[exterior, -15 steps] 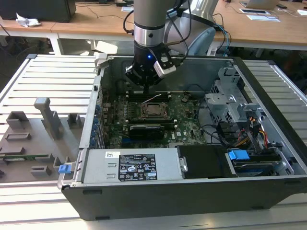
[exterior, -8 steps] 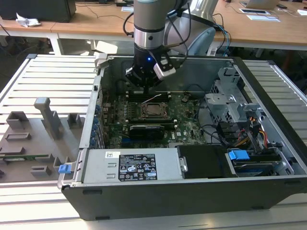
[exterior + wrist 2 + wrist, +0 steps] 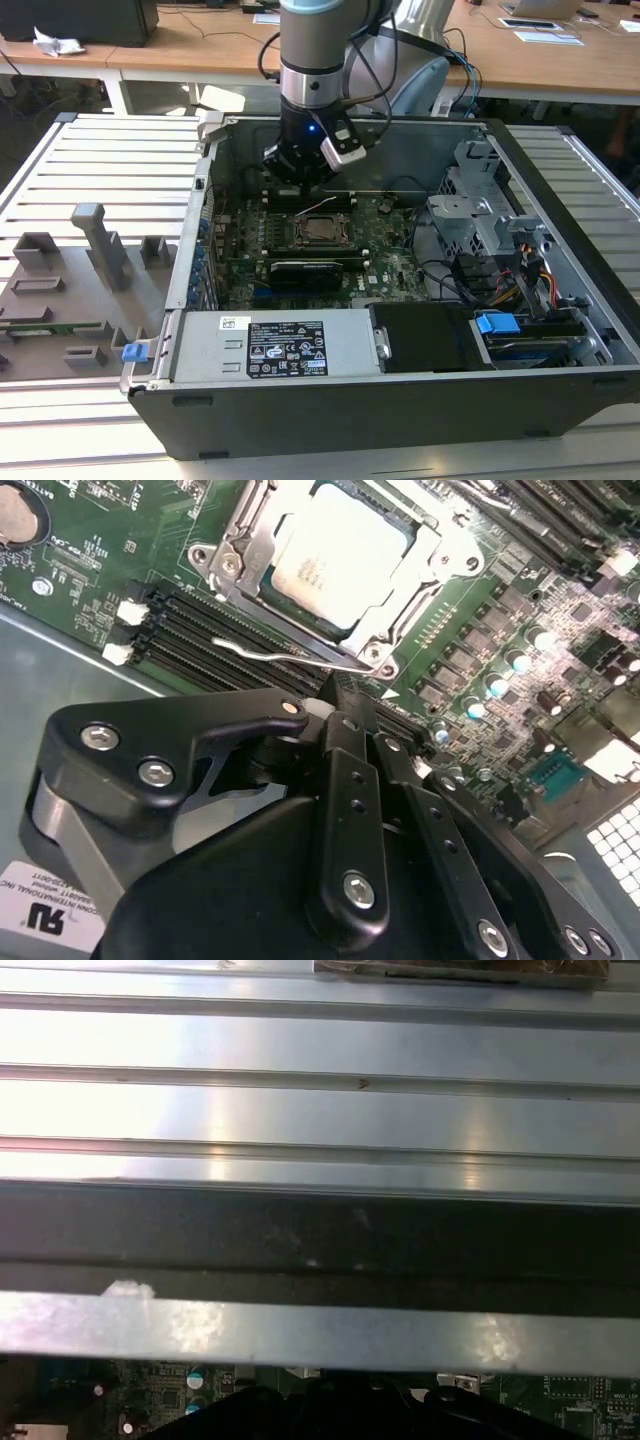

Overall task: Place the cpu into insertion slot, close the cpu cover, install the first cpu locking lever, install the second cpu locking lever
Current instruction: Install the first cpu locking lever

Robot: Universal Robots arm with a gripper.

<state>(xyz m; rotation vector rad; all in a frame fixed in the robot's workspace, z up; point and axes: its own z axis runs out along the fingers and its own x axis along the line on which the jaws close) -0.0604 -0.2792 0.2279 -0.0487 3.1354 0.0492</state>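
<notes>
Silver-grey square cpu (image 3: 340,555) lies seated under its metal frame cover (image 3: 425,565); my black gripper (image 3: 360,720), pinched narrow and empty, I'd say for pushing, hangs just beside the thin wire lever (image 3: 255,650).

- A silver slatted aluminium table top (image 3: 110,160) fills the left side of the exterior view and shows again at the right edge.
- In the first wrist view the same slats carry broad white glare.
- Pale wooden desks (image 3: 190,52) run across the top of the exterior view.
- A crumpled white paper (image 3: 55,42) lies on the desk at upper left, beside a black box (image 3: 85,18).
- White paper sheets (image 3: 548,36) lie on the desk at upper right.
- Bright light washes out the slats at lower left.
</notes>
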